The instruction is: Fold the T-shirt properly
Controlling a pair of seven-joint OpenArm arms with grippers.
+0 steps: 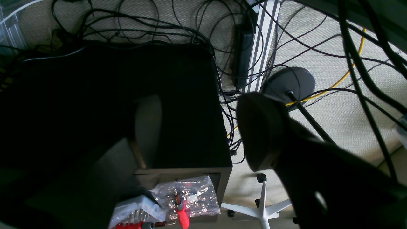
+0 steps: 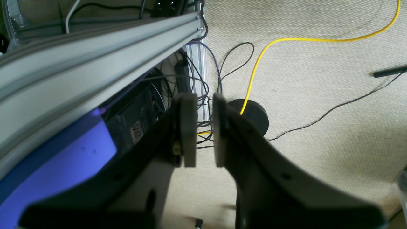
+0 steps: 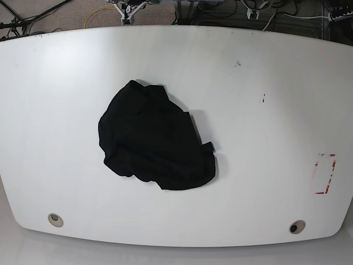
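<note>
**Base view: a crumpled black T-shirt alone on a white table, both arms off to the sides**

Base view looks down on a wide white table point(image 3: 265, 182). The T-shirt point(image 3: 154, 141) lies in a rumpled black heap a little left of the table's middle, not spread flat, with loose folds and an uneven outline. Neither arm appears over the table in this view. Near the right edge of the table sits a small red-and-white marking point(image 3: 324, 173), well apart from the shirt. Two round holes show along the near edge, one at the left and one at the right.

The left wrist view points down at a carpeted floor. The left gripper point(image 1: 203, 133) has its fingers spread wide and released, holding nothing; one rounded pad point(image 1: 259, 130) is clear at the right, the other is dim at the left. Below them stand a dark box point(image 1: 187, 105), tangled black cables point(image 1: 133, 28) and a clear plastic bag point(image 1: 187, 197).

The right wrist view also faces the floor. The right gripper point(image 2: 203, 130) has its two flat pads close together with a narrow gap, nearly clenched, and nothing between them. A yellow cable point(image 2: 286, 39) runs across the carpet behind, and an aluminium rail point(image 2: 95, 54) crosses the upper left.
</note>
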